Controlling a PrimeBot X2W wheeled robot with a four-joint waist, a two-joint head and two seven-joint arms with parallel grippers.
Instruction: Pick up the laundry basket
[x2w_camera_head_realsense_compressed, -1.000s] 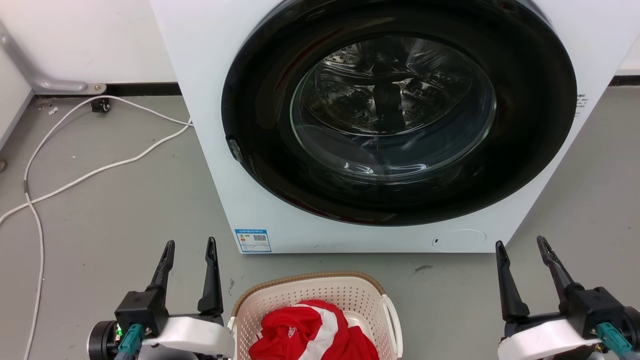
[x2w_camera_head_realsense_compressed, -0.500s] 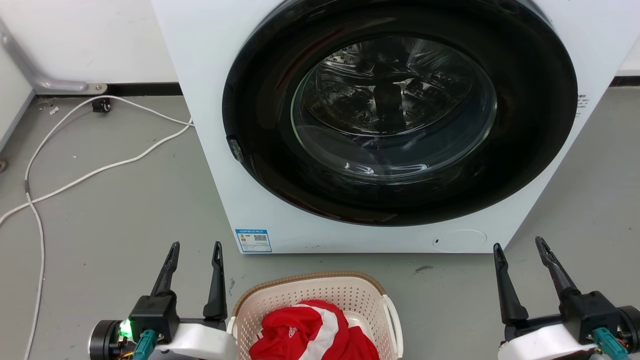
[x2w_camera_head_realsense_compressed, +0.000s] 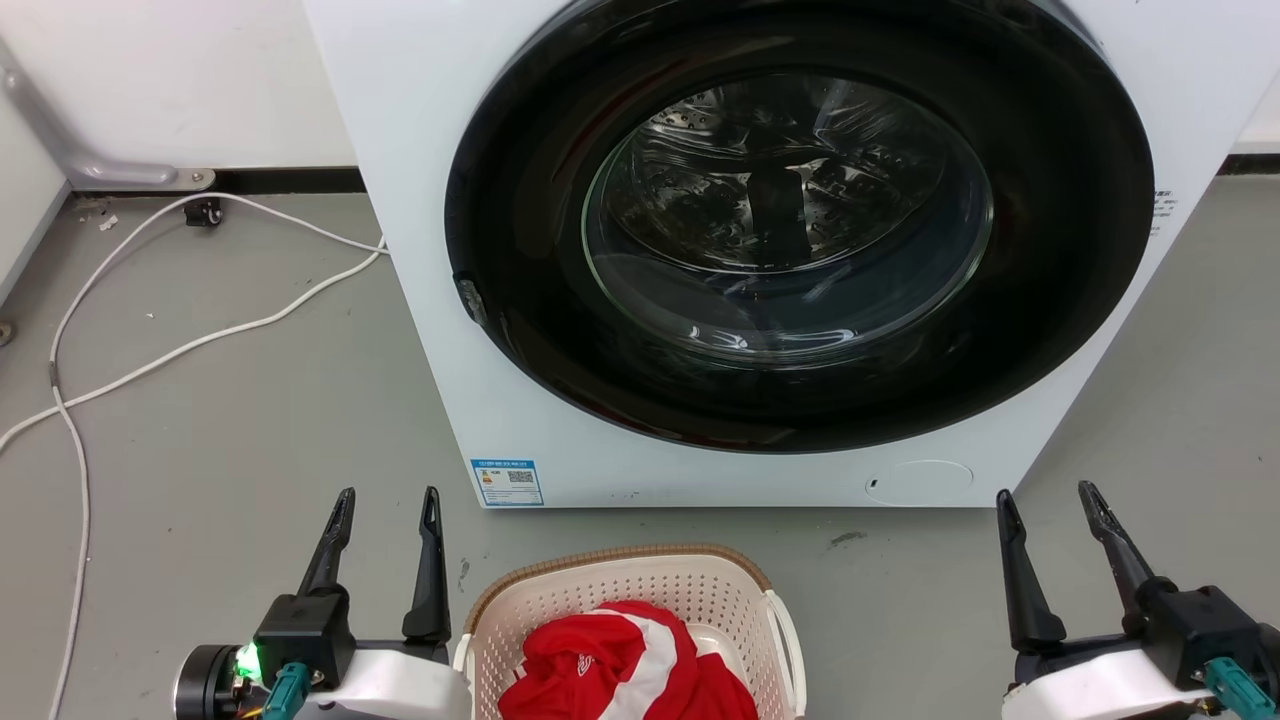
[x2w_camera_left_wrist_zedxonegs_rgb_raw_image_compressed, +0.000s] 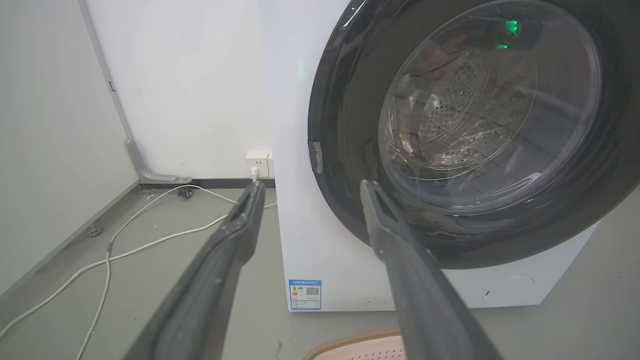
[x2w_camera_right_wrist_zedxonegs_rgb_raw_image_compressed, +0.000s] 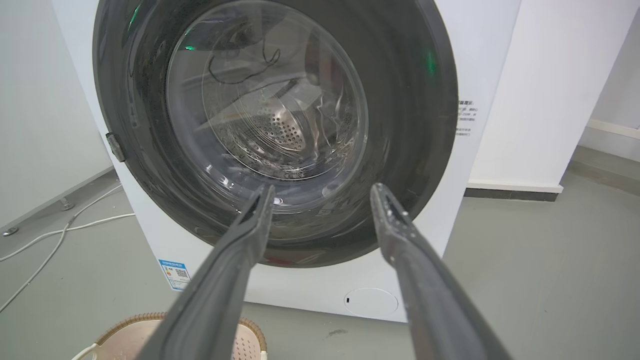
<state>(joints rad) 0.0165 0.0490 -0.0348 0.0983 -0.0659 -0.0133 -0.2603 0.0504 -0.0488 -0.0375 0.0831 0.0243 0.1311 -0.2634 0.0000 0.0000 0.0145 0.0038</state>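
Flanking the laundry basket, the left gripper and right gripper hover with fingers spread, empty.
It sits on the floor before the washing machine, holding a red-and-white garment.

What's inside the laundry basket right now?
A crumpled red garment with a white stripe lies in the laundry basket. It covers the floor; anything beneath cannot be seen.

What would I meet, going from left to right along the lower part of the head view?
white cable → left tool, open → laundry basket with a red garment inside it → right tool, open
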